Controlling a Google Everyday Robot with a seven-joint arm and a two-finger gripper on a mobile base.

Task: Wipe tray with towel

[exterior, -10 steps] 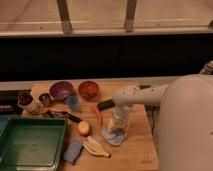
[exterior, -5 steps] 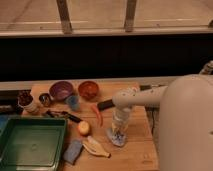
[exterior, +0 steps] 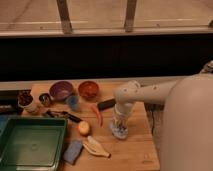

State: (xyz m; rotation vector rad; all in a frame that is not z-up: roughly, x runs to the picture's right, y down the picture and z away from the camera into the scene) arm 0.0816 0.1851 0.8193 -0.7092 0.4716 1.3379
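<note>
The green tray (exterior: 31,146) sits at the table's front left corner. The towel (exterior: 120,132), a pale cloth with a bluish pattern, lies bunched on the wooden table right of centre. My gripper (exterior: 120,122) points straight down onto the towel and touches its top. The white arm (exterior: 150,93) reaches in from the right. The gripper is well to the right of the tray, with an orange fruit and a banana between them.
Between tray and towel lie an orange fruit (exterior: 83,128), a banana (exterior: 96,148), a blue sponge (exterior: 73,151) and a red chili (exterior: 96,114). Behind them are a purple bowl (exterior: 61,90), an orange bowl (exterior: 88,89), a blue cup (exterior: 73,102), a white mug (exterior: 31,105) and a black object (exterior: 106,104).
The gripper has stayed over the towel and risen slightly. The towel looks more gathered under it than a second ago.
</note>
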